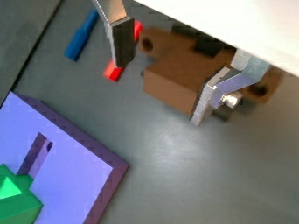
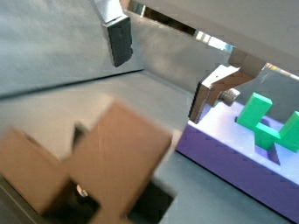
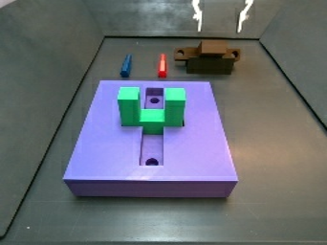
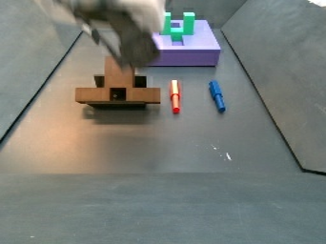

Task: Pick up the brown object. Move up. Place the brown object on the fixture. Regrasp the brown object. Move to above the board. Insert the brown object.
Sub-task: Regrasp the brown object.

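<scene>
- Where a wrist view looks down, gripper (image 1: 176, 70) open: one dark-padded finger (image 1: 124, 44) and one silver plate well apart, nothing between; brown object (image 1: 177, 80) beyond them as a matte tan block, with a red stick (image 1: 126, 54), a blue stick (image 1: 82, 37) and a corner of the purple board (image 1: 76, 171) with its groove.
- Closer in a wrist view: brown object (image 2: 100, 171) as flat, wood-coloured slabs, blurred, on something dark; green block (image 2: 271, 122) upright on the board (image 2: 233, 162).
- Seen whole only in a side view: board (image 3: 115, 144), a smooth slab with a central groove and round holes; green U-shaped block (image 3: 151, 105) astride it; brown object (image 3: 211, 50) resting in the dark fixture (image 3: 212, 65) by the far wall; silver finger tips (image 3: 198, 11) above it, apart; grey floor bare along both sides.
- In a side view: gripper (image 4: 117, 29) a blurred mass over the brown object (image 4: 122, 92); red stick (image 4: 174, 96) just beside, blue stick (image 4: 216, 95) further; open floor in front.
</scene>
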Motion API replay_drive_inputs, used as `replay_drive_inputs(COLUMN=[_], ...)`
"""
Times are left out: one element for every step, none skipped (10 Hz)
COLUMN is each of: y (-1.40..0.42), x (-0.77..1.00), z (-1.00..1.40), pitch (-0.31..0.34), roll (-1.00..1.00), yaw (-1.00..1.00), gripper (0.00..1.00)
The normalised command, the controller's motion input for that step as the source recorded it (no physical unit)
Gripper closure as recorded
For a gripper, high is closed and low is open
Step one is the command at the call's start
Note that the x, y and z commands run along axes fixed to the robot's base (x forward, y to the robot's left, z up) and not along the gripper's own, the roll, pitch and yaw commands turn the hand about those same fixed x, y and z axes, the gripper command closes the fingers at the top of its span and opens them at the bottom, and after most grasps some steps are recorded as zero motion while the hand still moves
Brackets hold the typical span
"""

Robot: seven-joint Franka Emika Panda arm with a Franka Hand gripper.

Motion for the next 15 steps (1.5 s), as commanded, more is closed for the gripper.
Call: replay_drive_inputs(y=[-0.23, -0.39, -0.27, -0.13, -0.1, 0.13, 0.26, 0.38, 0.63, 0.65, 0.51, 0.4, 0.2, 0.05, -0.03], x=[0.15, 0.14, 0.15, 0.1, 0.12, 0.14, 0.24, 0.04, 0.0, 0.0, 0.0, 0.0, 0.09, 0.12, 0.15], z=[0.62, 0.37, 0.27, 0.05, 0.03, 0.0, -0.07, -0.12, -0.2, -0.09, 0.0, 0.0, 0.0, 0.0, -0.06], pitch=[-0.046, 0.0, 0.0, 0.054, 0.029, 0.08, 0.089, 0.146, 0.28, 0.446, 0.457, 0.494, 0.669, 0.806, 0.797], roll=[1.0, 1.0, 1.0, 1.0, 1.0, 1.0, 1.0, 1.0, 0.87, 0.81, 0.92, 0.94, 0.84, 0.71, 0.61], yaw=[0.0, 0.07, 0.11, 0.13, 0.14, 0.26, 0.14, 0.0, 0.0, 0.0, -0.03, -0.1, -0.22, -0.27, -0.3], gripper=[0.0, 0.0, 0.0, 0.0, 0.0, 0.0, 0.0, 0.0, 0.0, 0.0, 0.0, 0.0, 0.0, 0.0, 0.0])
